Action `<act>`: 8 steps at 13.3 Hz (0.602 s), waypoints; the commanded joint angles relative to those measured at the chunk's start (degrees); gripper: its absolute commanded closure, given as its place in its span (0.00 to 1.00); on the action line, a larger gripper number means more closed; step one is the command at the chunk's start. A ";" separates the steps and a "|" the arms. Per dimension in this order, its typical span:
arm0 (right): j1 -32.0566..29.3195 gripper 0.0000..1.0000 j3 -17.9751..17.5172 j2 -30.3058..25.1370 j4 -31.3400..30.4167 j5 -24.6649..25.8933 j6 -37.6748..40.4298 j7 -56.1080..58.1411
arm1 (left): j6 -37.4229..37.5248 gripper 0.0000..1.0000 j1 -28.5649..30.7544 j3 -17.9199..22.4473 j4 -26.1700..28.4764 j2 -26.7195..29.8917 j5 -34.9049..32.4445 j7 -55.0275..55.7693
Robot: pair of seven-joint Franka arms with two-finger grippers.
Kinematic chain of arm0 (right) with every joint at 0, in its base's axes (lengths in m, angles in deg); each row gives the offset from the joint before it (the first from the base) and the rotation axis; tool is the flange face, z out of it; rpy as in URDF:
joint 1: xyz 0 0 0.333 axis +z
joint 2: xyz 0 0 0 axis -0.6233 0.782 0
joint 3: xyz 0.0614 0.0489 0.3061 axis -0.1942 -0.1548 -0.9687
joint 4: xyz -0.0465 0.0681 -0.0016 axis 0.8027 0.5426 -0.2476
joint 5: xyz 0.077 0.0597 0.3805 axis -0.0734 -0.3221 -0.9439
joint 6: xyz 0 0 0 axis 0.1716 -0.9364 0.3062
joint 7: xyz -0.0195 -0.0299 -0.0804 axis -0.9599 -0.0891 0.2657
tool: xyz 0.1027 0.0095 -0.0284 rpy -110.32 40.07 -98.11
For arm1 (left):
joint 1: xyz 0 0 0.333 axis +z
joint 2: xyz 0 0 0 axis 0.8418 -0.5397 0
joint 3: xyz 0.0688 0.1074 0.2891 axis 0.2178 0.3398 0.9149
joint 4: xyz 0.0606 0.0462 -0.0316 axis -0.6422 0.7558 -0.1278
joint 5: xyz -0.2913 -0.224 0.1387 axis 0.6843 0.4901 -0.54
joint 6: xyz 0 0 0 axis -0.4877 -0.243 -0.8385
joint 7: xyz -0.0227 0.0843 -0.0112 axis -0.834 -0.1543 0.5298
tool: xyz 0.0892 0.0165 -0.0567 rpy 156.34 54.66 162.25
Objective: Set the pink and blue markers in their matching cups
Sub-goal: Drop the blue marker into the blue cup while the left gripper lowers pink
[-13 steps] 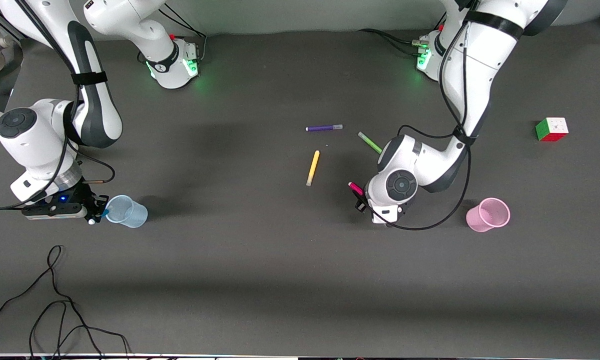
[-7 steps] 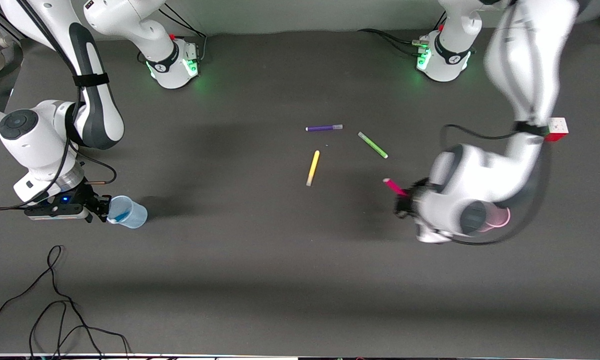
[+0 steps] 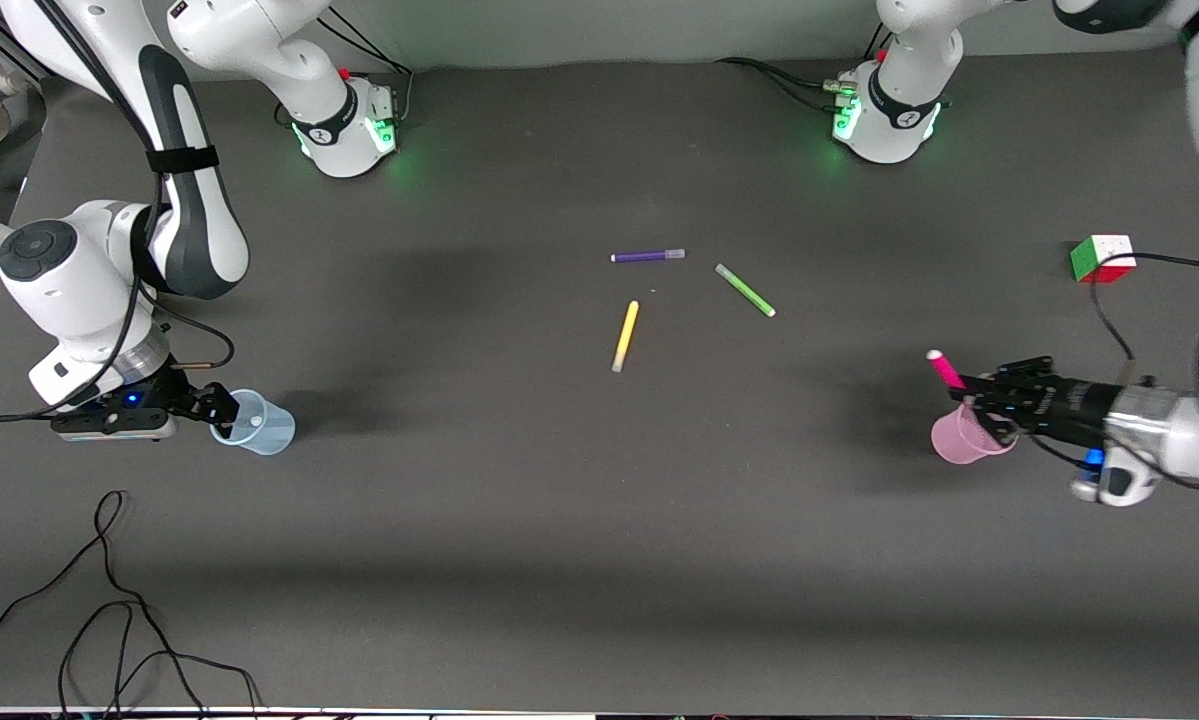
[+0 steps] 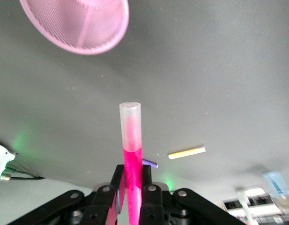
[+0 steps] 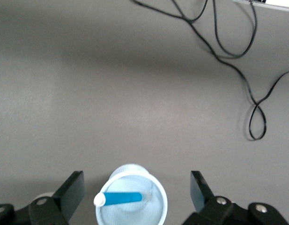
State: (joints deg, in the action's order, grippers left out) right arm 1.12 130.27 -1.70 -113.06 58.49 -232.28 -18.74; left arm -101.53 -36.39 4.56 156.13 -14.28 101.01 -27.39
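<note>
meanwhile left gripper (image 3: 969,395) pinches the pink marker (image 3: 945,369) tilted over the pink cup (image 3: 964,441); right gripper (image 3: 221,405) spread.

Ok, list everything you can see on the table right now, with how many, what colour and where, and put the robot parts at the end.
pink marker: 1, magenta-pink, held over the pink cup
blue marker: 1, bright blue, inside the blue cup
pink cup: 1, pale pink, toward the left arm's end of the table
blue cup: 1, pale blue, toward the right arm's end
purple pen: 1, purple, mid-table
green pen: 1, green, beside the purple pen
yellow pen: 1, yellow, nearer the front camera than the purple pen
puzzle cube: 1, multicoloured, toward the left arm's end
cable: 1, black, looped near the front edge
left gripper: shut on the pink marker
right gripper: open, over the blue cup
</note>
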 commanded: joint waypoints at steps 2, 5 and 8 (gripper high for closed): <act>0.40 0.00 -0.07 -3.61 4.57 -1.14 10.87 0.40 | 2.73 1.00 3.74 -0.86 -6.19 -6.81 5.25 -5.12; 0.40 0.00 -0.07 -4.50 10.88 -1.14 22.11 0.14 | 3.08 1.00 7.26 -0.86 -6.19 -10.42 10.09 -7.77; 0.40 0.00 -0.16 -5.29 20.02 -1.05 35.99 0.32 | 3.69 1.00 8.84 -0.86 -6.10 -11.83 10.45 -8.21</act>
State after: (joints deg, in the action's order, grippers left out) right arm 1.36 130.21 -6.46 -98.77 58.23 -204.02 -18.74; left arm -99.92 -28.53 4.40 152.35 -24.60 110.43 -35.17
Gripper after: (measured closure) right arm 0.000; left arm 0.819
